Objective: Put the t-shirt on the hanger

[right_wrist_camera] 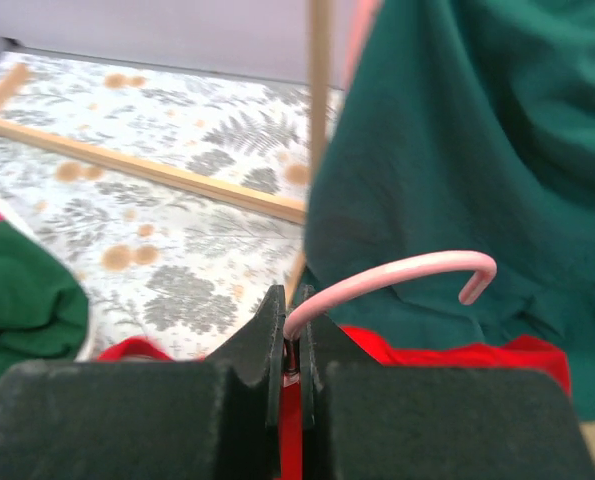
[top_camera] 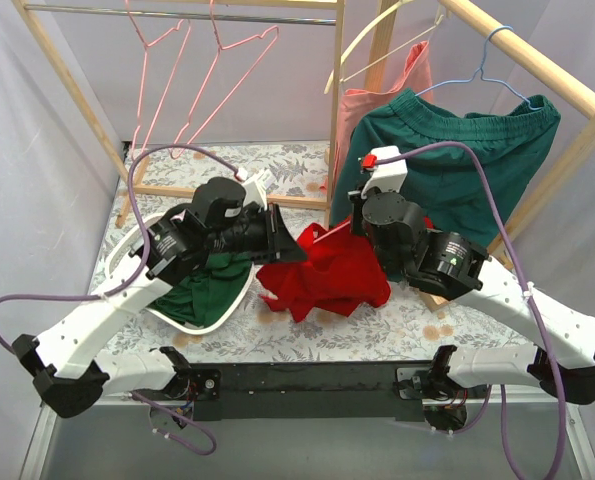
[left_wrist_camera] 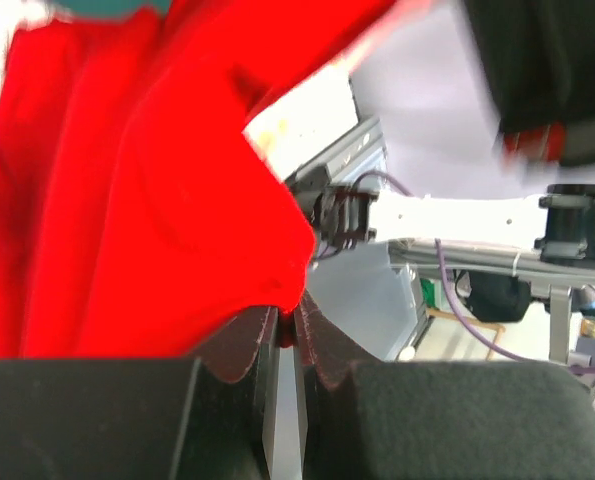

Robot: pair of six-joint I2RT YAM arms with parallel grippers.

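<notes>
The red t-shirt (top_camera: pixel 327 275) hangs bunched between my two grippers above the table's middle. My left gripper (top_camera: pixel 282 243) is shut on an edge of the t-shirt (left_wrist_camera: pixel 147 190), a bit of red cloth pinched at its tips (left_wrist_camera: pixel 287 325). My right gripper (top_camera: pixel 355 228) is shut on the neck of a pink wire hanger (right_wrist_camera: pixel 397 275), whose hook curves right in front of dark green cloth. Red cloth (right_wrist_camera: pixel 447 358) lies just below the hook. The hanger's triangle is partly hidden by the shirt in the top view.
A white basket (top_camera: pixel 152 300) with a dark green garment (top_camera: pixel 207 290) stands at the left. A wooden rack (top_camera: pixel 337 110) behind holds two spare pink hangers (top_camera: pixel 217 70), a cream hanger (top_camera: pixel 377 45), a salmon-pink cloth (top_camera: pixel 372 105), and a blue hanger with a dark green garment (top_camera: pixel 457 160).
</notes>
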